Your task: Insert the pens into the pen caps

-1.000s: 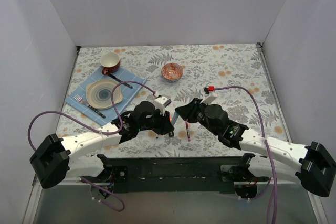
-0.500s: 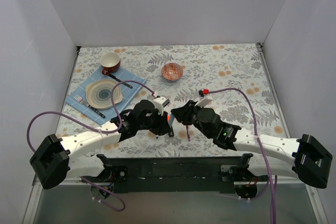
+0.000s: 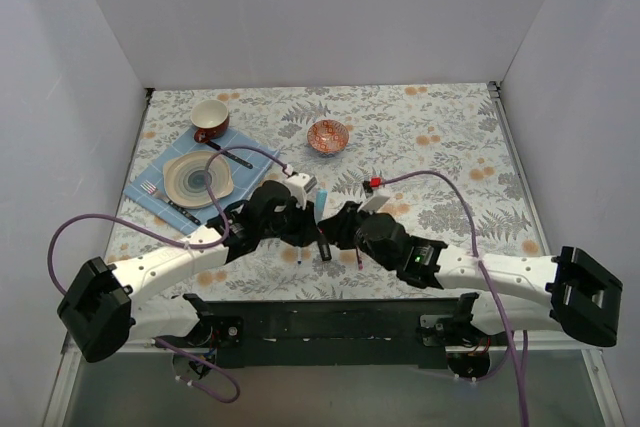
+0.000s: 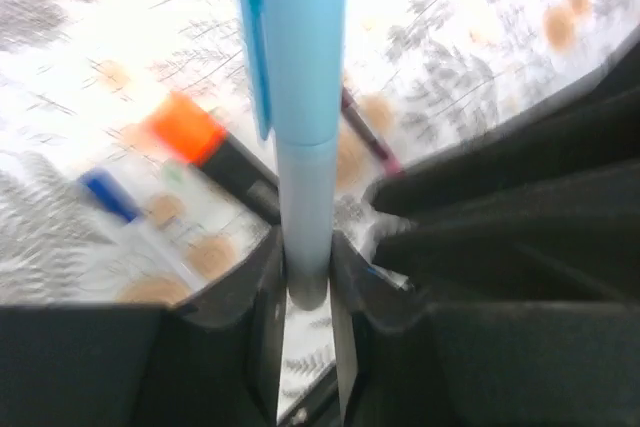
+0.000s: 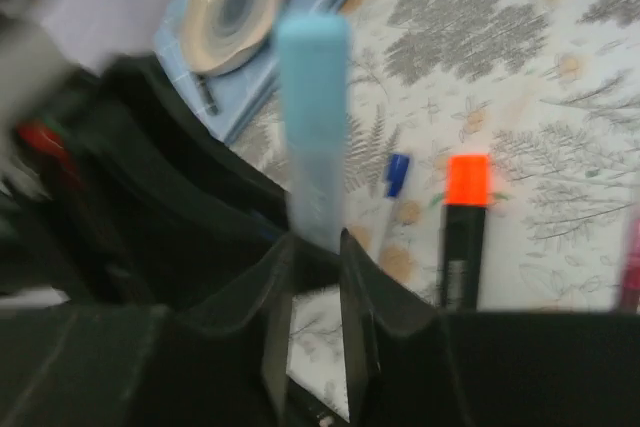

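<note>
The clipped pen (image 4: 300,97) is seated between the fingers of the left gripper (image 4: 308,272) and projects forward past their tips. The same pen is just beyond the fingertips of the right gripper (image 5: 315,247), which is placed just right of the left one. On the table (image 3: 440,117) below, the stubby marker (image 4: 222,162) lies left of the left gripper's line, with the small capped pen (image 4: 130,222) further left. The thin pen (image 4: 365,137) is found on its right. Ahead and left of the left gripper, a plate (image 3: 198,177) is laid on a mat (image 3: 245,169), with a cup (image 3: 210,119) at the mat's far corner. A bowl (image 3: 328,135) is set ahead of both grippers.
</note>
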Motion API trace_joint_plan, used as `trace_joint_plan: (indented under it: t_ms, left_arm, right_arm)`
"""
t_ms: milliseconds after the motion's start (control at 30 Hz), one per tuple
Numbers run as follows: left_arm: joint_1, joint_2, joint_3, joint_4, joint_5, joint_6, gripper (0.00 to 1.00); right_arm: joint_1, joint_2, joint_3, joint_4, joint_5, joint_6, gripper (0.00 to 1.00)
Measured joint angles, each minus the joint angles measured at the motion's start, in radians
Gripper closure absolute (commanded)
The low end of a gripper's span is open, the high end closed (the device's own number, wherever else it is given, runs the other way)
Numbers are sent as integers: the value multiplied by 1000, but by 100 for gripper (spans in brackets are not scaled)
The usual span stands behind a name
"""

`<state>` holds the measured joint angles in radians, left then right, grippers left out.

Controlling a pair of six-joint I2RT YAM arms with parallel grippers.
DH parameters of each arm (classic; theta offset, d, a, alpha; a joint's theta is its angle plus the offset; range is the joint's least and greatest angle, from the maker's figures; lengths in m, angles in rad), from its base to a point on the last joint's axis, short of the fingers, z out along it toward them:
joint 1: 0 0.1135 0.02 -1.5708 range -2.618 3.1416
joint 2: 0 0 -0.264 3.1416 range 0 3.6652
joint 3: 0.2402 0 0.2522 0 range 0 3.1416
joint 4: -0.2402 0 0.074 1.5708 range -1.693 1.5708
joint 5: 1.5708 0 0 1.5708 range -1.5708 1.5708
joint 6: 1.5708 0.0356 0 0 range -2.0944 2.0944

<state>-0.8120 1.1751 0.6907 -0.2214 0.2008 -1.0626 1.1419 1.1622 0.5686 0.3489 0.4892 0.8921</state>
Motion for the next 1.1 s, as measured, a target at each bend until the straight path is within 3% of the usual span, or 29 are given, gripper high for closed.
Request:
trace_joint_plan:
  t_ms: [67, 167, 333, 467, 700, 800, 900, 1100]
  left_arm:
    - [31, 0, 26, 43, -75, -13, 100]
    - [121, -3, 127, 233, -183, -24, 100]
    - [144, -58, 182, 401, -216, -26, 100]
    - [142, -87, 149, 429, -165, -22, 100]
    - [141, -101, 69, 359, -43, -53, 100]
    - [133, -97, 32, 330, 0, -143, 100]
    - [73, -68, -18, 311, -14, -261, 100]
    - [-152, 67, -45, 272, -111, -463, 100]
  right_arm:
    - [40, 5, -10, -48, -72, 20, 99]
    - [166, 40, -41, -130, -262, 47, 99]
    - [206, 42, -57, -202, -339, 68, 99]
    - [204, -45, -60, -254, -301, 66, 99]
    - [203, -241, 19, -459, -133, 8, 62]
    - [203, -317, 57, -542, -59, -13, 56]
    - [202, -400, 64, -603, 7, -28, 51]
    - [201, -463, 72, -732, 104, -23, 49]
